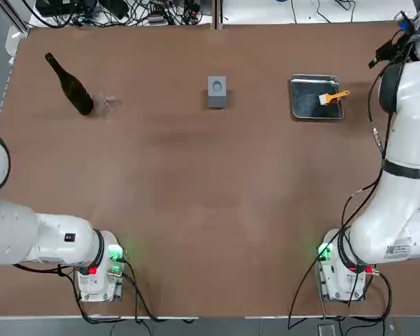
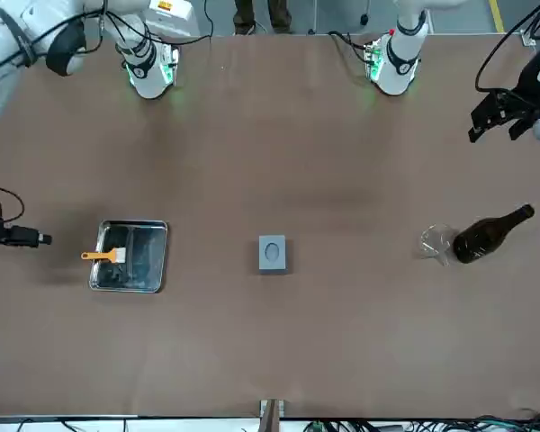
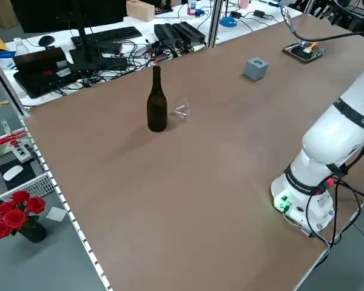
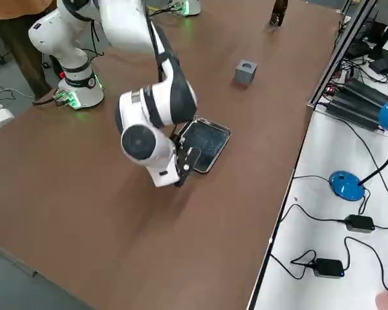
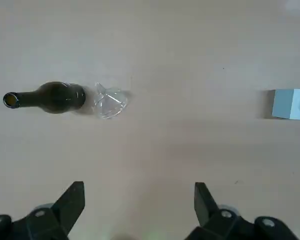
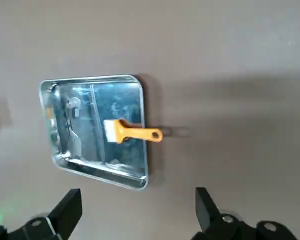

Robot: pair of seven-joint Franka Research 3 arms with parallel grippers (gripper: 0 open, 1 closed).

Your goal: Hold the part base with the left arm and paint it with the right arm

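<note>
The part base (image 1: 217, 91), a small grey block with a round hole on top, stands alone at the far middle of the table. My left gripper (image 5: 139, 202) hangs open and empty above the table's left side, well short of the block (image 5: 291, 104). In the front view the left gripper (image 2: 504, 112) is at the picture's right edge. My right gripper (image 6: 138, 210) is open and empty, just outside the shiny tray (image 6: 85, 150). An orange-handled brush (image 6: 132, 133) rests with its bristles in the tray and its handle over the rim.
A dark bottle (image 1: 70, 85) stands at the far left with a clear glass funnel (image 1: 109, 105) lying beside it. The tray (image 1: 304, 105) sits at the far right. Cables and desks run behind the table's far edge. A vase of red roses (image 3: 15, 218) stands beside the table.
</note>
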